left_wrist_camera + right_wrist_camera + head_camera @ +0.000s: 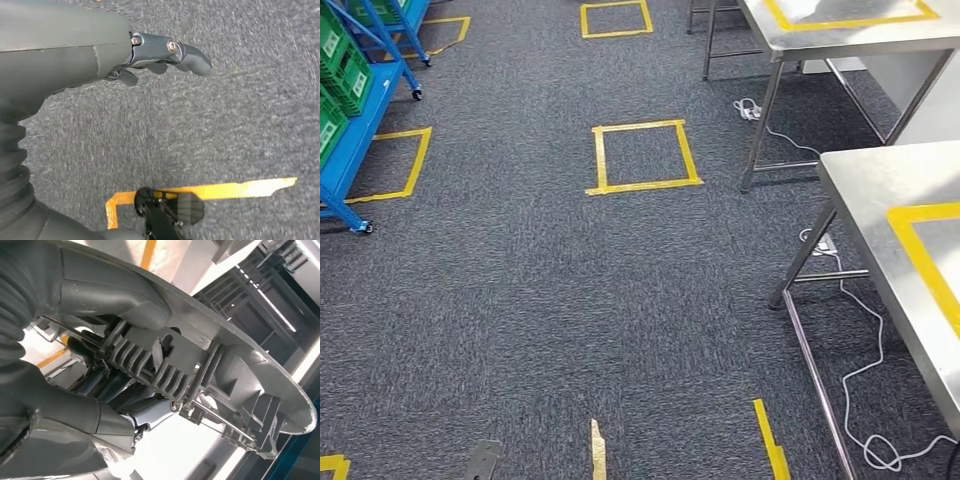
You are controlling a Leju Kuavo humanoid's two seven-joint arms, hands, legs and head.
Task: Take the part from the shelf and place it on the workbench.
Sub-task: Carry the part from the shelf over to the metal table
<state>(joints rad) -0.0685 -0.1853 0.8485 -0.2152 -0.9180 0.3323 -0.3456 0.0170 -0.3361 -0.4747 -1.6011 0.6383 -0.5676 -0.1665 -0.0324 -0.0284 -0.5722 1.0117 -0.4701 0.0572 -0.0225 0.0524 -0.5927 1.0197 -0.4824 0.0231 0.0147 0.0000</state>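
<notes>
Right robot hand (113, 405) clamped on grey ribbed part (211, 370), left robot hand (151, 55) empty with fingers extended over carpet (226, 125), steel bench (893, 190) right, blue shelf (358, 120) left.

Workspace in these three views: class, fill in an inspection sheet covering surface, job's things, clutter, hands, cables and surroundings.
Surface: steel workbench with yellow tape outline, nothing on the visible part.
Job's things: grey ribbed plastic part, held by right hand.
Clutter: nothing seen.
Hands: right hand grips the part; left hand holds nothing, fingers extended above carpet.
Cables: white cable loops on the floor under the workbench.
Surroundings: grey carpet, yellow tape squares, blue shelf with green crates.
</notes>
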